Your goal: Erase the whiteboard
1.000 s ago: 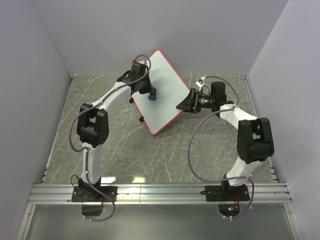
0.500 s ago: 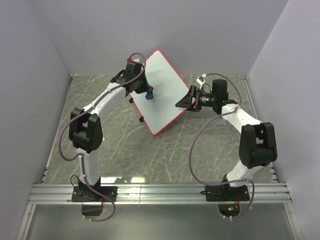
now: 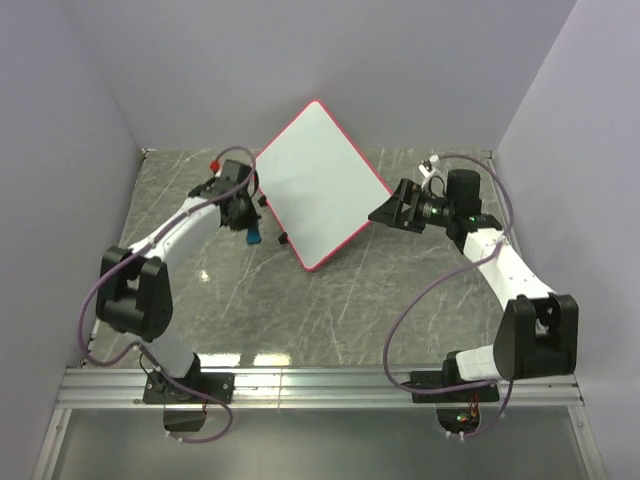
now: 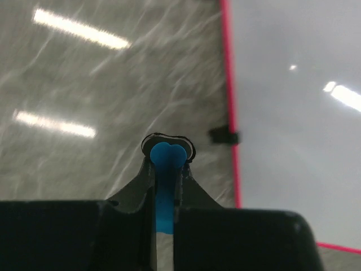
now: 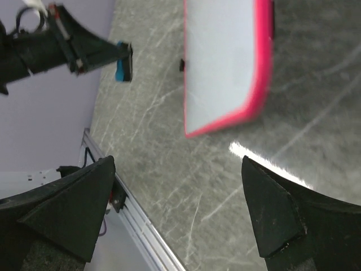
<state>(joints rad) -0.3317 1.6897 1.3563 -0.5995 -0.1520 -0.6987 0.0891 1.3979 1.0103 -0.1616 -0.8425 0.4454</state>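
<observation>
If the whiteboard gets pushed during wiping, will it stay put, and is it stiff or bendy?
Probably stiff: the whiteboard shows one unbent face inside a straight pink frame. Likely to slide or pivot when pushed: it sits on a smooth, glossy table with nothing visibly pinning it. The black feet on one edge might add slight drag.
</observation>
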